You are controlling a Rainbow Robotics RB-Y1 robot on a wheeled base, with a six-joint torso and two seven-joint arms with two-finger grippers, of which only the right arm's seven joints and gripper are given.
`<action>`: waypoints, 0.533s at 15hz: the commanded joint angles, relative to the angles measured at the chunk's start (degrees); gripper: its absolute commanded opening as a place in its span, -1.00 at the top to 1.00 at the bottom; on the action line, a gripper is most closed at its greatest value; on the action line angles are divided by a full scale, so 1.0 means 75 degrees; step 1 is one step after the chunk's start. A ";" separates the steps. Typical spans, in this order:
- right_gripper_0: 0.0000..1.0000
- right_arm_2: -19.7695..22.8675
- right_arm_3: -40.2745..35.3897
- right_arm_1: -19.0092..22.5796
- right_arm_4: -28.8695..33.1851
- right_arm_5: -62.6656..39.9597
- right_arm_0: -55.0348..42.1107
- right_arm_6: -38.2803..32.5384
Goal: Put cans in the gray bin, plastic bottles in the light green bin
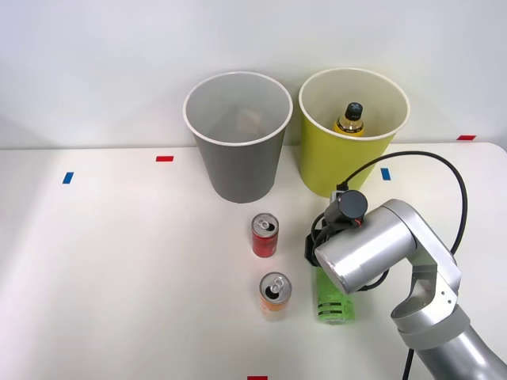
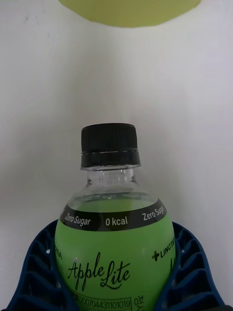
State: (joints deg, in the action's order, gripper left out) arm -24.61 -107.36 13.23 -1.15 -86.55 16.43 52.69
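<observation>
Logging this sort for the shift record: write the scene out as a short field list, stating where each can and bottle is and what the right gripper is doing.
gray bin: upright on table, contents unclear
light green bin: upright beside it, holds amber bottle
red can: upright on table, before gray bin
orange can: upright on table, nearer the robot
green bottle: lying on table, cap toward light green bin
right gripper: blue fingers on both sides of the green bottle's body
still to sort: both cans, green bottle

Front high, far; wrist close; both: green bottle (image 1: 333,299) (image 2: 114,243).
</observation>
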 commanded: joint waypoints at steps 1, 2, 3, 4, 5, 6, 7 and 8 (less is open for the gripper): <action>1.00 0.0001 -0.0416 0.0040 0.0001 -0.0003 0.0001 0.0204; 1.00 0.0012 -0.0639 0.0040 0.0001 -0.0003 0.0001 0.0263; 1.00 0.0048 -0.0861 0.0040 -0.0011 -0.0003 -0.0011 0.0310; 1.00 0.0094 -0.1119 0.0029 -0.0011 -0.0003 -0.0046 0.0357; 1.00 0.0188 -0.1400 0.0005 -0.0023 -0.0003 -0.0117 0.0404; 1.00 0.0352 -0.1729 -0.0030 -0.0163 -0.0003 -0.0210 0.0497; 1.00 0.0540 -0.2104 -0.0042 -0.0398 -0.0003 -0.0351 0.0615; 1.00 0.0716 -0.2467 -0.0042 -0.0538 -0.0003 -0.0515 0.1025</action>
State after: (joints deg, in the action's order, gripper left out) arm -20.96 -122.86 13.01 -3.58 -86.58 14.07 57.35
